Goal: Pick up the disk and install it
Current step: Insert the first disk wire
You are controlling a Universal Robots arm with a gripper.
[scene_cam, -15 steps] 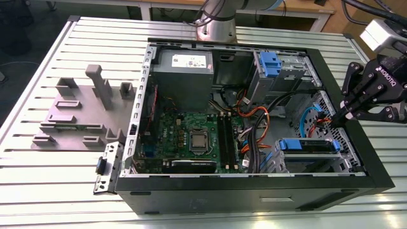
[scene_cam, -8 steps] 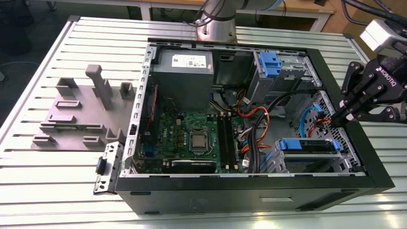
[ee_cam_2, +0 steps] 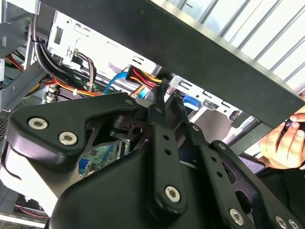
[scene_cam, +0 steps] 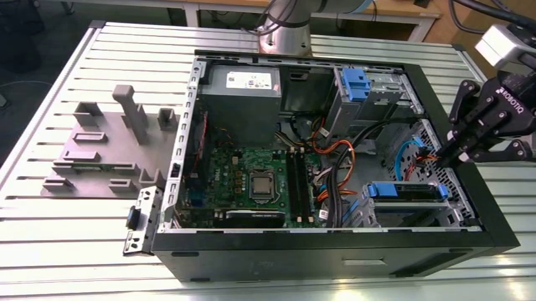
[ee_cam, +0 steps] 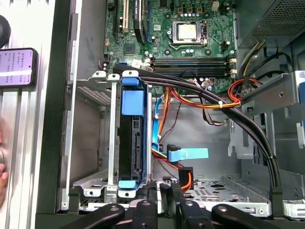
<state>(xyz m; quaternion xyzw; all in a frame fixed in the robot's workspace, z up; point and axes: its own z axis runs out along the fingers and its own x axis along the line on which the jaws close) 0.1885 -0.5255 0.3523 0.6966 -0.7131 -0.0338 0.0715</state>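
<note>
A big table holds an open computer case. The black gripper hangs at the case's edge on the exterior view's right. Its fingers are slightly apart. Near it, inside the case, is a metal cage. The disk sits in that cage on its edge, with blue at both ends.

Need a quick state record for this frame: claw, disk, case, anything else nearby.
claw: slightly open, at the case's side on the exterior view's right
disk: in a blue bracket, seated edge-on in the bay cage nearest the claw
case: open, lying on the slatted table
other drive: blue-tabbed, in the farther bay
hand: a person's, just outside the case
</note>
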